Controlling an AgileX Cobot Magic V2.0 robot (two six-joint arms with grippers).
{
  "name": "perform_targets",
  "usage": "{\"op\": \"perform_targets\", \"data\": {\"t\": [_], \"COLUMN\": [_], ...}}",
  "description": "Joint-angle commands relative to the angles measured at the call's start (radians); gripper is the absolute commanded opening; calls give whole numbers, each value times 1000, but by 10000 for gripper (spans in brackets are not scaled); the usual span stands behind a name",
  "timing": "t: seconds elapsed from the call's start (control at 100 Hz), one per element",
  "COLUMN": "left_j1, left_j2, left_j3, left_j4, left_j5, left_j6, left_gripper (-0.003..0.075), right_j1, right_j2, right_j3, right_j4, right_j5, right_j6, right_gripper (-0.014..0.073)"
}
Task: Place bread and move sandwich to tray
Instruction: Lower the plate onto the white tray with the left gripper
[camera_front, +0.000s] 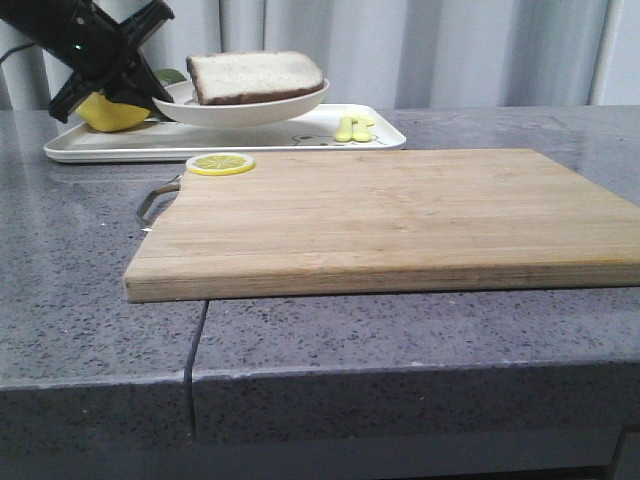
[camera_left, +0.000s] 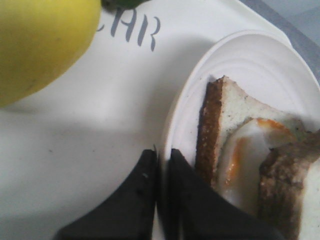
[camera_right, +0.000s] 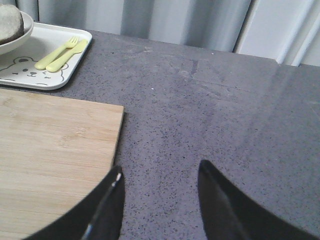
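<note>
Step in hand, by judgement: setting sandwich down on tray. Plate rim pinched in left gripper, jaws clamped on it; plate over tray, contact underneath unclear. Top bread already on egg. Right gripper gaping, idle over table beside cutting board. Next: lower fully, release rim, retreat clear of lemon.

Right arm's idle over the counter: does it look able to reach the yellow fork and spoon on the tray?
Probably yes. The right gripper hangs open above bare counter, and the fork and spoon lie uncovered near the tray's corner, beside the cutting board.
</note>
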Motion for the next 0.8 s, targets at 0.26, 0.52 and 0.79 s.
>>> {"op": "perform_targets", "data": {"t": [0.26,0.52,0.79], "left_j1": [-14,-16,-16], "left_j2": [-59,-59,-59], "left_j3": [-40,-40,-40], "left_j4": [11,31,31], "left_j5": [-44,-44,-44], "left_j6": [-70,-75,-75], "left_gripper": [-20,-20,-19], "right_j1": [-4,-4,-4], "right_j2": [0,0,0], "right_j3": [-25,-25,-25], "right_j4": [-6,-6,-6], "right_j5": [-81,-81,-81], "right_j6": [0,0,0], "right_gripper": [361,361,361]}}
